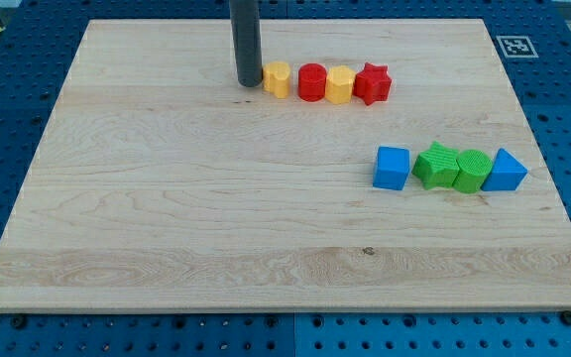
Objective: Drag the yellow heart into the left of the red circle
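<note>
a dark rod comes down from the view's top edge onto a pale wooden board [216, 228], and my tip [249, 83] rests on the wood just beside the left side of the yellow heart [278, 79], so close that the two look to be touching, though the angle leaves that uncertain. the arm carries no pincer, only this straight rod, so there is nothing spread, pressed together or pinching to report.

the yellow heart sits near the board's top edge, at the left end of a short row of four blocks. immediately to its right stands the red circle [311, 81], a squat round block, and the two appear to be in contact or nearly so. next along the row is a second yellow block [339, 85], its shape hard to make out, and then a red star [372, 83] at the row's right end.

a second row lies lower and towards the view's right, well apart from the first. from left to right it holds a blue cube [392, 168], a green block [434, 165] with a ridged, star-like outline, another green block [472, 171] that looks rounded, and a blue triangle [505, 172]. these four sit close together.

the board rests on a blue perforated table [8, 109], and a small black-and-white marker [513, 46] lies by the board's top right corner.
</note>
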Robot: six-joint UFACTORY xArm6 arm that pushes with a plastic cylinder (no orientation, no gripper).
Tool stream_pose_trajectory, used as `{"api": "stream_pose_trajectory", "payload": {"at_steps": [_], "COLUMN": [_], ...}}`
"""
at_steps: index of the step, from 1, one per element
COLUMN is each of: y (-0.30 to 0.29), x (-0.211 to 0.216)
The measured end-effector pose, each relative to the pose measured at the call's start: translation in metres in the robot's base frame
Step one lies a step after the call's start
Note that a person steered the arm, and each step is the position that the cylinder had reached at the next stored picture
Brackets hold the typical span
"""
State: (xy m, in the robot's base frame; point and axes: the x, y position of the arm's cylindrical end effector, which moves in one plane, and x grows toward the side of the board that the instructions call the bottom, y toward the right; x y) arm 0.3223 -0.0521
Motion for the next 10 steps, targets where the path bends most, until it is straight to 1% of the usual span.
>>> {"api": "stream_pose_trajectory", "payload": {"at_steps": [4,5,6,7,10], "y": [-0.006,-0.004,0.008,0.008,0.015], "x": [0.001,-0.024,-0.018,-0.007,-0.006]}}
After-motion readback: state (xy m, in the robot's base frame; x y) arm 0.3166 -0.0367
